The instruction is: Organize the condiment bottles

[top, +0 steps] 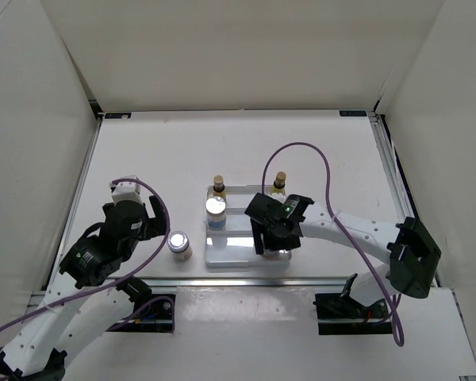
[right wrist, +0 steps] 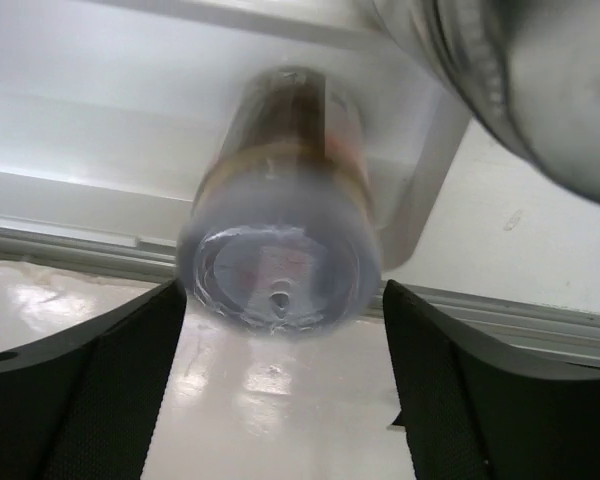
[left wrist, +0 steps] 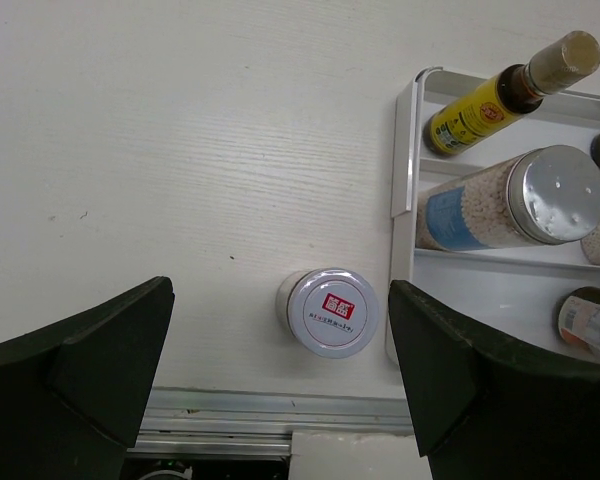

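A short pale jar [top: 179, 244] with a silver lid stands on the table left of the white stepped tray [top: 236, 255]. In the left wrist view this jar [left wrist: 327, 312] lies ahead of my open left gripper [left wrist: 280, 290], which holds nothing. On the tray stand two amber bottles [top: 218, 186] [top: 280, 182] at the back and a blue-labelled silver-capped bottle [top: 216, 209]. My right gripper [top: 276, 236] hangs over the tray's front right. Its jaws are open on either side of the second short jar [right wrist: 280, 270], which stands on the front step. A second wide silver cap [right wrist: 525, 80] is close by.
White walls enclose the table on three sides. A metal rail [top: 222, 278] runs along the near edge just in front of the tray. In the left wrist view, the tray's left rim [left wrist: 404, 190] is right beside the loose jar.
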### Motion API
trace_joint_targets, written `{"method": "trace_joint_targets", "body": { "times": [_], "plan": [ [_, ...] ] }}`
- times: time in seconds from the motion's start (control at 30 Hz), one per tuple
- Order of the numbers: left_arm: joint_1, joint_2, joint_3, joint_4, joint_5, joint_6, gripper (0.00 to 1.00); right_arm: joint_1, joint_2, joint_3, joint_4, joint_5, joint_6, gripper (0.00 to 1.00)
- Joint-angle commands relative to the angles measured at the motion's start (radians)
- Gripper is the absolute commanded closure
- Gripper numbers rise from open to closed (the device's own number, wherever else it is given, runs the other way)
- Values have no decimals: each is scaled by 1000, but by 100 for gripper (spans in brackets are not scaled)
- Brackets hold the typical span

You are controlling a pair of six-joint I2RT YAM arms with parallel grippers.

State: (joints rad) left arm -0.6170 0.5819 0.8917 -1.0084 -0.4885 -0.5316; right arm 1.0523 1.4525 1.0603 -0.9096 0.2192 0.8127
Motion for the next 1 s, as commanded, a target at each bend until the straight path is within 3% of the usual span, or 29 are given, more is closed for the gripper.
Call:
{"method": "trace_joint_targets", "body": {
  "times": [0.0, 0.03, 0.17, 0.4, 0.5, 0.7, 0.8, 0.97],
  "plan": [
    [3, 12, -4, 22, 11, 10, 1, 9, -26, 110, -63, 81, 23, 16],
    [3, 12, -4, 22, 11, 10, 1, 9, -35, 124, -92, 104, 23, 9],
    [3, 12, -13, 22, 11, 19, 1, 18, -53, 185, -147, 137, 5, 1],
    [3, 21, -13, 31, 59, 19, 1, 43, -156, 270, -222, 146, 5, 1],
    [-21, 30, -13, 31, 114, -14, 1, 68, -283, 270, -242, 180, -4, 1],
    [-21, 165, -49, 51, 226, -120, 1, 68, -470, 231, -230, 224, -32, 1],
    [-30, 261, -60, 74, 226, -133, 1, 68, -501, 231, -242, 233, -50, 1],
    [-30, 295, -115, 128, 205, -153, 1, 68, -524, 231, -262, 244, -60, 1]
  ]
}}
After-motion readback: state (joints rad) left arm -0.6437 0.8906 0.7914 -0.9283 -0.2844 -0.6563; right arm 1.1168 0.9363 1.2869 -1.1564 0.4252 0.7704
